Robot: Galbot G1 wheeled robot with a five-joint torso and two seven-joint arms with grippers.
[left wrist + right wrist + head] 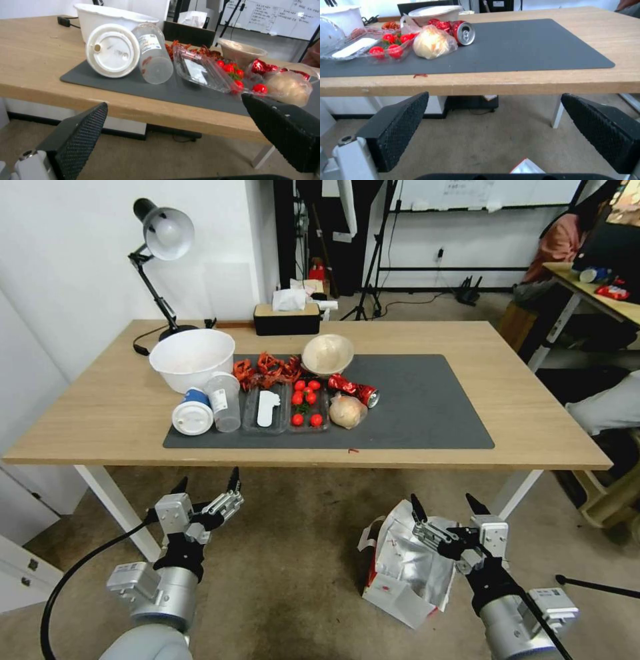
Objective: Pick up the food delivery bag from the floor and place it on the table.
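The food delivery bag (403,561) lies tipped on the floor (293,573) in front of the table (100,407), near its right leg. It is white with red trim and its silver foil lining is exposed. My right gripper (443,501) is open well above the bag, not touching it. In the right wrist view the right gripper (495,130) faces the table edge, with one white, red-edged corner of the bag (526,168) below it. My left gripper (207,481) is open and empty over bare floor to the left. In the left wrist view the left gripper (180,130) points at the table front.
The left half of the dark mat (427,407) holds a white bowl (191,357), cups (225,400), clear trays with tomatoes (307,403), a red can (353,390) and a clear bag with a beige lump (347,412). White table legs (113,507) flank the floor space. A desk lamp (163,237) stands at the back left.
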